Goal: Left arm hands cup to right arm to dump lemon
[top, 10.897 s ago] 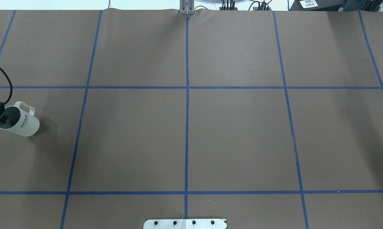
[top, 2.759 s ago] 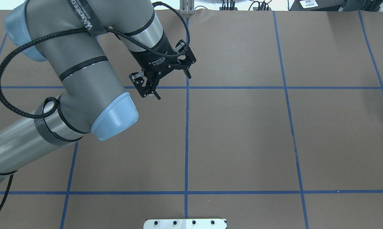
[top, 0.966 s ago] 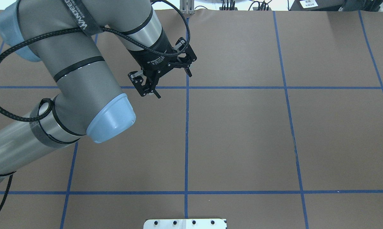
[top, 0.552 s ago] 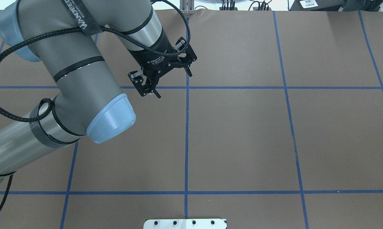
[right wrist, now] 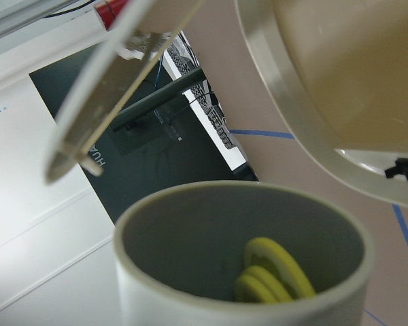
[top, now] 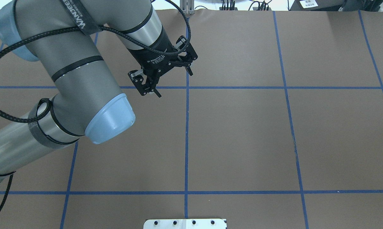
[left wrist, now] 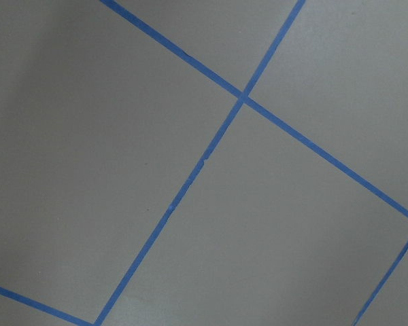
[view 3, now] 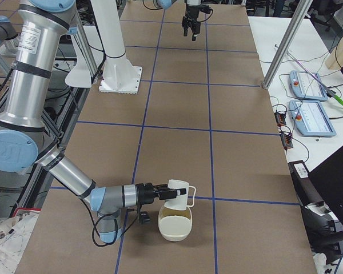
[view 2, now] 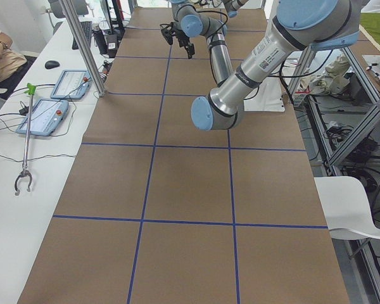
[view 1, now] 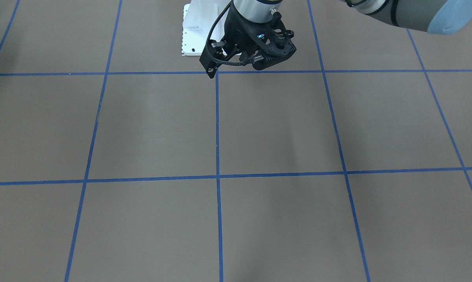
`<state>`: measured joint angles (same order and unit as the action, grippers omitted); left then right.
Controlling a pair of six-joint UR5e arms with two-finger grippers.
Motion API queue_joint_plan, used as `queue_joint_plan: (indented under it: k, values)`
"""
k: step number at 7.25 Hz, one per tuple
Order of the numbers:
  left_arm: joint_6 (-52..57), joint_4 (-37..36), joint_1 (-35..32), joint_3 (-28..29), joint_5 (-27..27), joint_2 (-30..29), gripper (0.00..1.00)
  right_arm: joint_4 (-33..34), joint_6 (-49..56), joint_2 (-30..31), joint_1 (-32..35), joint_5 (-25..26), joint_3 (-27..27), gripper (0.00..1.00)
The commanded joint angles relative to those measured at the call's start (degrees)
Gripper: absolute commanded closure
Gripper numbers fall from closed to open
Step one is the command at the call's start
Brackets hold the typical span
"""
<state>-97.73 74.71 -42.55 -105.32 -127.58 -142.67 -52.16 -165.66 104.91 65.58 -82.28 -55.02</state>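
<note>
Brown paper ruled with blue tape lines (top: 186, 143) covers the surface (top: 242, 143). I read the left gripper (top: 174, 84) as raised above the middle of the surface, well apart from every edge, with its fingers spread wide and holding nothing. The cup (view 3: 177, 193) is at the right edge of the surface, about midway along it. It sits at the tip of the right gripper (view 3: 162, 192) and just above a cream bowl (view 3: 174, 231); I cannot tell whether cup and bowl touch. The right gripper shows in the side view only, so I cannot tell how far its fingers are closed. The right wrist view looks into the cup's grey interior, where the lemon (right wrist: 275, 268) leans against the inner wall. I judge the hand-over done and the dump not yet made. Handling notes: I expect the cup to be rigid, glazed and therefore slippery, fairly heavy for its size, and liable to chip if dropped. Take hold across the wall at the rim, opposite the handle (view 3: 191, 197), which points toward the operators' edge. I expect the lemon to be light and loose. If damp it may cling to the wall, so tip the mouth well down over the bowl.
</note>
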Motion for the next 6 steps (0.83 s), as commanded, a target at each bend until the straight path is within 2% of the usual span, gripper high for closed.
queue_joint_plan:
  k: [1, 6]
  values:
    - [0.0, 0.0, -0.2, -0.1, 0.9, -0.1, 0.0, -0.1, -4.9, -1.1, 0.3, 0.1, 0.3, 0.93]
    - [0.3, 0.0, -0.5, -0.4, 1.2, -0.4, 0.0, -0.1, -17.6, -1.2, 2.6, 0.1, 1.3, 0.93]
